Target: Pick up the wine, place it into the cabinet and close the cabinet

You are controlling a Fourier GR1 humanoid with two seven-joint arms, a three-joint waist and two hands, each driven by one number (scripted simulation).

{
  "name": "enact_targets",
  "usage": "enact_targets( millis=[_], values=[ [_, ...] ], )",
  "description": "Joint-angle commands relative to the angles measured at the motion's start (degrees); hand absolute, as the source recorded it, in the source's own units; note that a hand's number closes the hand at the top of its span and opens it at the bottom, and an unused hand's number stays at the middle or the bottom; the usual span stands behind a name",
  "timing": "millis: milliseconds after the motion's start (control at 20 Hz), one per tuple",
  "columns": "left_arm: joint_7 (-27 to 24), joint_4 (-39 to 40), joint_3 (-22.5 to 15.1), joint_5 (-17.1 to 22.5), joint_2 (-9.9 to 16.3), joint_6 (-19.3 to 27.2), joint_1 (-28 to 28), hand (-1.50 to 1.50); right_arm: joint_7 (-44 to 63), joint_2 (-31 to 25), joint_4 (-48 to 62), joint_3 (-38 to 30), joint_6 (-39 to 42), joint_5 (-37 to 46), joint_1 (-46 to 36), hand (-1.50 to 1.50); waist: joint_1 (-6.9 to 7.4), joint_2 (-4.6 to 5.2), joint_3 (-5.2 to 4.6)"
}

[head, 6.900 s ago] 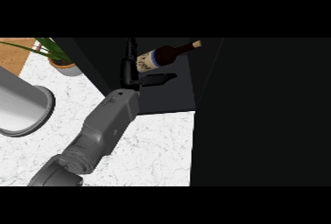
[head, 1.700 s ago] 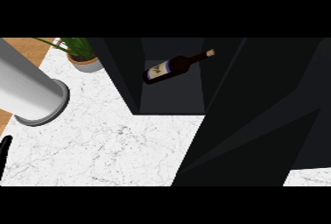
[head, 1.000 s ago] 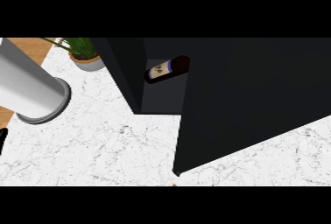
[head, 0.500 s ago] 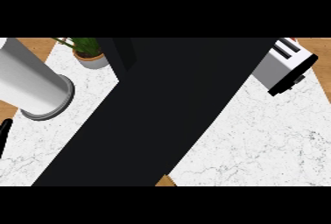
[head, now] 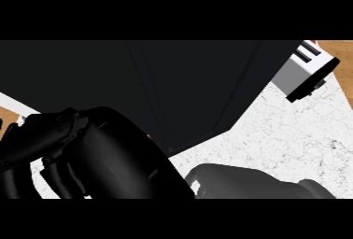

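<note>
The black cabinet (head: 186, 84) fills the top and middle of the head view, and its dark door face covers the inside. No wine bottle shows anywhere. My right hand (head: 103, 158) looms large and black at the lower left, close to the view, just below the cabinet's lower edge. Its fingers (head: 59, 179) hang relaxed and hold nothing. Its grey forearm (head: 255, 183) comes in from the lower right. Only a black sliver of my left hand (head: 2, 125) shows at the left edge.
A white and black toaster (head: 303, 70) stands at the upper right on the white marble counter (head: 289, 135). Wooden floor shows beyond the counter's right edge. The hand hides the lower left of the counter.
The open cabinet with the wine bottle lying in it has given way to a dark door still ajar; the bottle is gone from sight. My right hand and forearm have come into view at the bottom.
</note>
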Motion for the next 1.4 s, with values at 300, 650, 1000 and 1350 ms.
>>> enact_targets(
  millis=[300,650,1000,1350],
  values=[
    [-2.07,1.34,0.73,-3.18,-2.88,-4.12,3.59,-1.5,-9.12,-1.02,22.52,-10.36,8.47,2.44,-10.15,1.5,-0.58,-0.05,0.05],
    [4.43,0.59,3.66,-1.85,-2.42,-1.39,-1.09,-1.5,-21.01,0.72,37.24,-15.17,13.15,-0.12,-9.36,1.5,-0.86,0.11,0.08],
    [3.62,-0.77,1.56,-5.03,-5.07,-0.64,-1.15,-1.5,-24.09,-2.95,45.45,-21.21,19.73,-0.8,-13.27,1.5,-0.47,0.25,0.07],
    [5.44,0.86,2.16,-4.34,-4.64,-1.64,-2.81,-1.5,-28.49,-4.97,47.63,-18.95,20.52,3.28,-11.07,1.5,-0.71,0.42,0.04]
  ],
)
